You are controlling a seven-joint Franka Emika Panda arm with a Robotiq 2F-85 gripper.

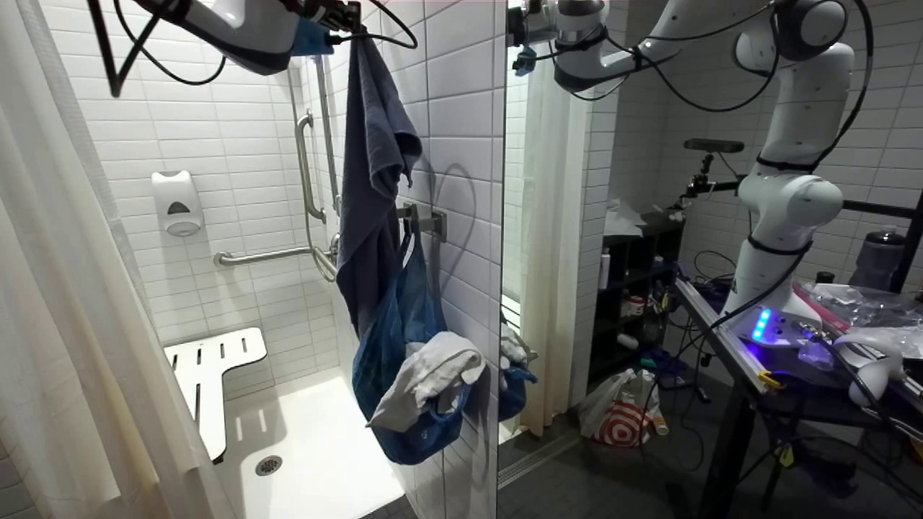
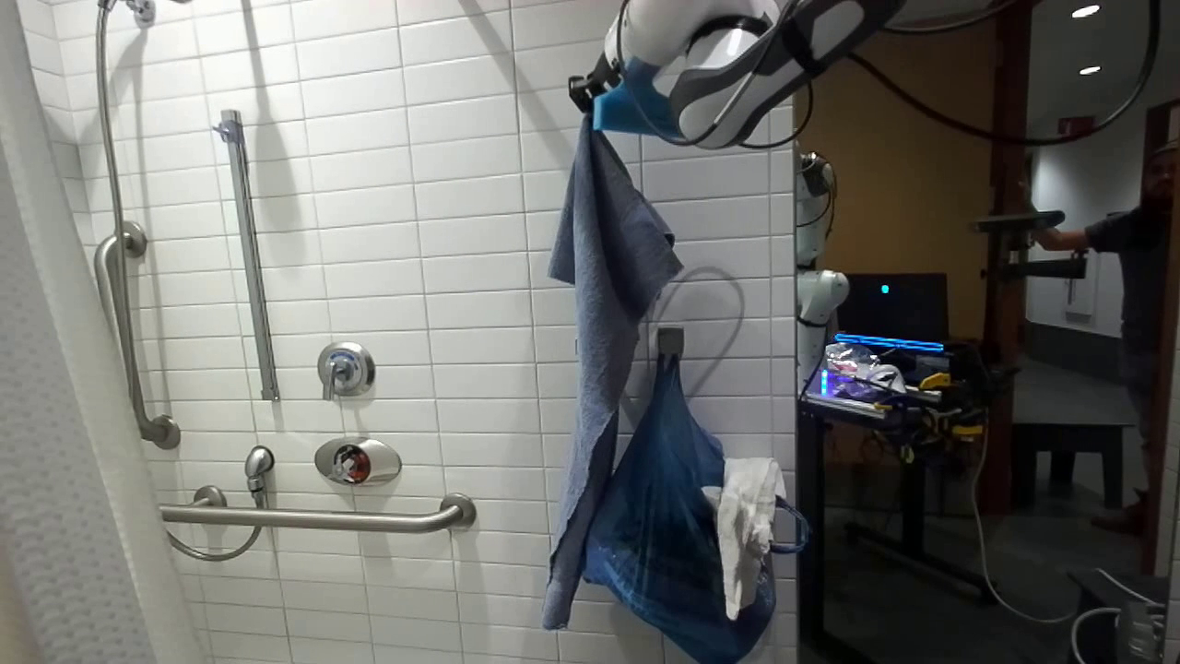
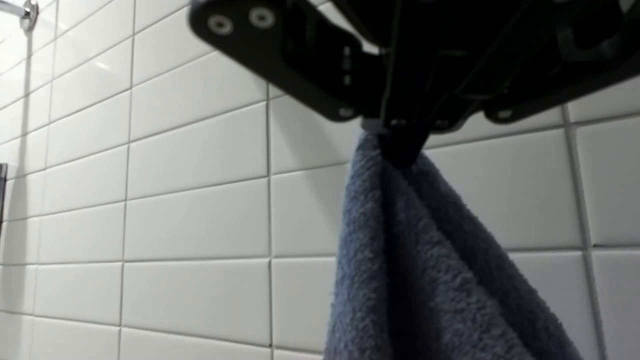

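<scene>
The gripper (image 3: 402, 147) is above the blue bag (image 2: 654, 526), clamped on the gathered top of a blue-grey towel (image 2: 599, 286). The towel hangs down from that pinch, one flap jutting out partway, its tail dangling beside the blue bag; I can't make out whether they touch. The bag hangs from a wall bracket (image 2: 670, 341), a white cloth (image 2: 749, 526) draped at its edge. In the mirror (image 1: 548, 476) next to the blue bag I spot a shopping bag (image 1: 613, 405) printed with a red bullseye (image 1: 621, 427). The wrist view gets the pinch up close, against white tile (image 3: 195, 220); both exterior views take in the blue bag. In an exterior view I see a white dispenser (image 1: 177, 202) and a floor drain (image 1: 269, 466), left of the blue bag; in an exterior view, a valve handle (image 2: 341, 371) seen face-on, well apart from it.
</scene>
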